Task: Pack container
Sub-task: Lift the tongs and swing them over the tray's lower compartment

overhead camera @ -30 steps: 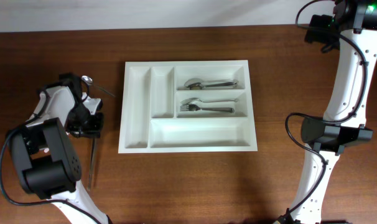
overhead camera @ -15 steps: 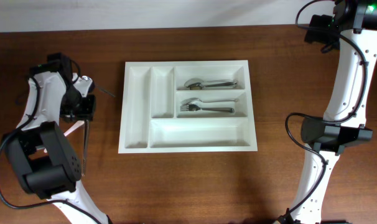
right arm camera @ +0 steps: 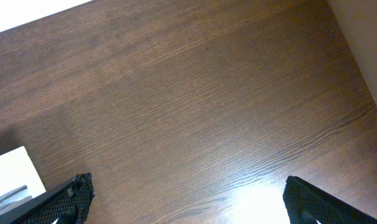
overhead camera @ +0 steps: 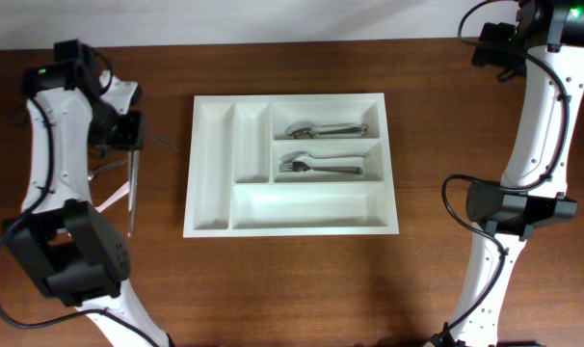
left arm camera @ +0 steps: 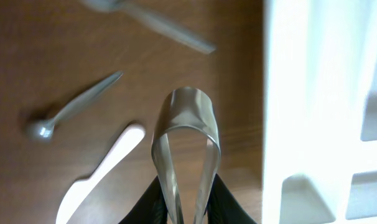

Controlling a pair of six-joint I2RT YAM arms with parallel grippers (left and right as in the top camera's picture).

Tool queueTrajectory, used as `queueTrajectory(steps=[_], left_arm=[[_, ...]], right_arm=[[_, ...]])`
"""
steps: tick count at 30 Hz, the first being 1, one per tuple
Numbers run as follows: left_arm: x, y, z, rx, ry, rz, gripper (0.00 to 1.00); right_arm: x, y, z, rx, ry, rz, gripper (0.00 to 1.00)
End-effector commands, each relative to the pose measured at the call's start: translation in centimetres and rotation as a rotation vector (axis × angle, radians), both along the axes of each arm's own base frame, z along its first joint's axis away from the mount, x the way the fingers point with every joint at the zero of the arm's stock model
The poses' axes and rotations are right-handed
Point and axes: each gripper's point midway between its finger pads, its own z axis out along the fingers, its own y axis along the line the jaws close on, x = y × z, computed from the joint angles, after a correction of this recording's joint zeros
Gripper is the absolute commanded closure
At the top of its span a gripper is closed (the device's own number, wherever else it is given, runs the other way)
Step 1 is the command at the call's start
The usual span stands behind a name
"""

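The container (overhead camera: pixel 311 205), a large white cutlery tray, lies mid-table; its left wall fills the right of the left wrist view (left arm camera: pixel 300 93). A spoon (overhead camera: pixel 326 128) and a fork (overhead camera: pixel 316 167) lie in its two upper right compartments. My left gripper (overhead camera: pixel 128 135) hovers just left of the tray, shut on the two arms of metal tongs (left arm camera: pixel 185 118), whose looped bend points away from the gripper (left arm camera: pixel 187 205). My right gripper (right arm camera: pixel 195 199) stands open over bare wood at the far right corner (overhead camera: pixel 491 46), nothing between its fingers.
Left of the tray on the table lie a small spoon (left arm camera: pixel 70 112), a white plastic knife (left arm camera: pixel 98 171) and another metal utensil (left arm camera: pixel 151 22). The table's far edge runs just behind the right gripper.
My left arm has swung toward the far side of the table, carrying the tongs along the tray's left side. The right arm has stayed still.
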Motion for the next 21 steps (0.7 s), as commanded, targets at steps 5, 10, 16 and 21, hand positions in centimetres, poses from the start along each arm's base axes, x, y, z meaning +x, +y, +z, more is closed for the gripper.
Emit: queueTrajectory(steps=[5,10,16,21], left_arm=[[1.7,-8.3,1.8,-0.039,-0.087,-0.319,0.98],[1.3,-14.9,1.9,-0.022,-0.124,-0.579,0.98],[1.0,-23.3,2.5,-0.021,-0.223,-0.780,0.98],[-0.8,-29.4,2.8,-0.012,-0.282,-0.967,0.98]], right_arm=[[-0.8,0.1,2.3,-0.010,-0.047,0.005,0.01],[-0.8,0.1,2.3,-0.010,-0.047,0.005,0.01],[-0.8,0.1,2.3,-0.010,-0.047,0.005,0.01],[-0.8,0.1,2.3,-0.010,-0.047,0.005,0.01]])
